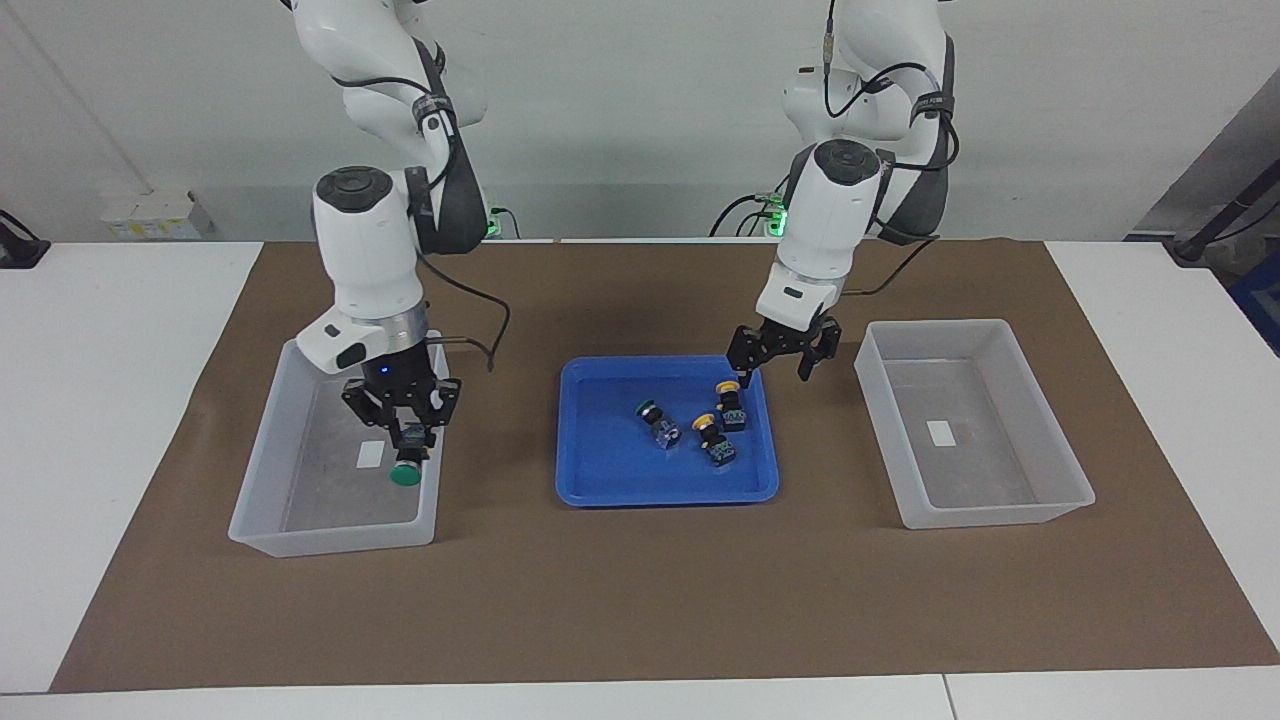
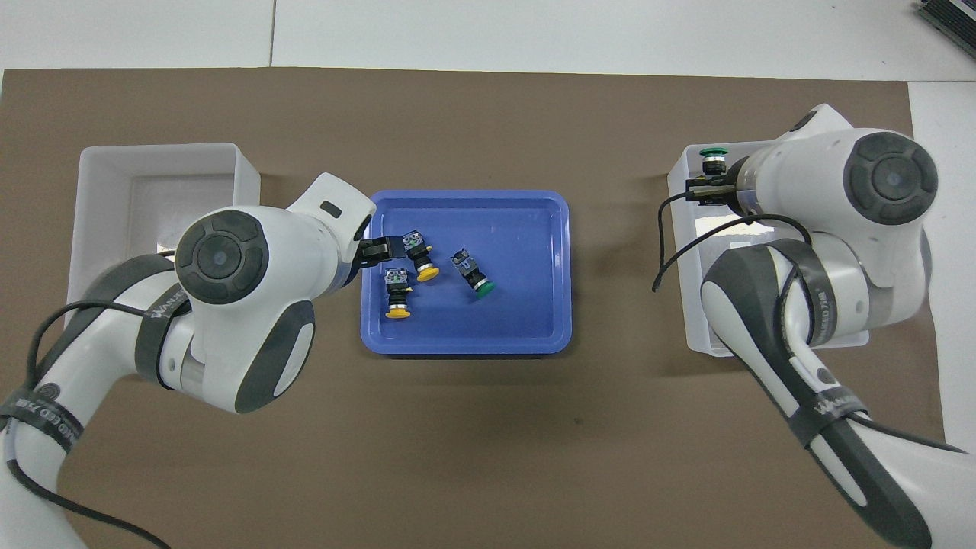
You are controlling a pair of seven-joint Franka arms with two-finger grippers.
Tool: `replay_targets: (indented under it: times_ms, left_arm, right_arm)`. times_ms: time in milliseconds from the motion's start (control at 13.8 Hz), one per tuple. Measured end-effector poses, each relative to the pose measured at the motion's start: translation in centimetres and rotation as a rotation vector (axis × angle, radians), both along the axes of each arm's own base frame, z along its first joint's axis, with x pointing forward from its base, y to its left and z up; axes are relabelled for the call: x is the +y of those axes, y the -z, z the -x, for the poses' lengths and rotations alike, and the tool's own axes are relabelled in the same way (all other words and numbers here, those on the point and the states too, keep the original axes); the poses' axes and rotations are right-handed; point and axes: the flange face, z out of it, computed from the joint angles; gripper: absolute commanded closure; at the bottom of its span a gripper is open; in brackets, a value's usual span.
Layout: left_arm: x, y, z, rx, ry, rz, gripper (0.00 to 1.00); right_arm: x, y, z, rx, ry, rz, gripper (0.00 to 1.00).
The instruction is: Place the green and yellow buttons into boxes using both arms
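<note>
1. Over the box at the right arm's end of the table [image 1: 265,440], the right gripper [image 1: 405,432] is clamped on a green button [image 1: 405,474], cap sideways, pointing away from the robots, above the box floor and beside the white sticker [image 1: 371,455]; seen from overhead the button sits at about eleven o'clock of the box, near its rim.
2. At about nine o'clock of the blue tray [image 1: 600,480], the left gripper [image 1: 772,365] hangs with its fingers apart and nothing between them, just above the yellow button nearer to the robots [image 1: 727,392].
3. Outward from there, the tray holds that button, a second yellow button [image 1: 712,436] and the other green button [image 1: 655,418], all lying on their sides.
4. At the left arm's end, the other box [image 1: 1060,455] holds only its sticker.
5. By my reading, no button is in a box yet: one green is about to be dropped, and three are left to pick, a yellow likely next.
</note>
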Motion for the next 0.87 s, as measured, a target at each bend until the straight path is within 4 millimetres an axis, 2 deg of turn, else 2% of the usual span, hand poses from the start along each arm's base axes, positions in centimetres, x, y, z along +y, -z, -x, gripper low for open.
replay_targets:
  times_ms: [218, 508, 653, 798, 870]
  left_arm:
    - [-0.3, 0.6, 0.4, 0.001, 0.004, 0.001, 0.00]
    - [0.1, 0.9, 0.5, 0.007, -0.003, -0.003, 0.00]
    - [-0.1, 2.2, 1.2, 0.028, 0.007, -0.014, 0.00]
    - [-1.7, 3.9, 2.5, 0.048, 0.041, -0.024, 0.00]
    - [-2.6, 5.0, 3.0, 0.058, 0.058, -0.029, 0.00]
  right_arm:
    - [-3.5, 1.5, -0.2, 0.036, -0.028, -0.001, 1.00]
    - [-6.3, 5.2, -0.7, 0.083, -0.070, 0.007, 1.00]
    - [-6.3, 6.9, -1.1, 0.082, -0.074, 0.004, 1.00]
    - [-5.9, 8.4, -1.5, 0.074, -0.084, 0.000, 1.00]
    - [-5.6, 9.0, -1.7, 0.071, -0.092, -0.002, 0.88]
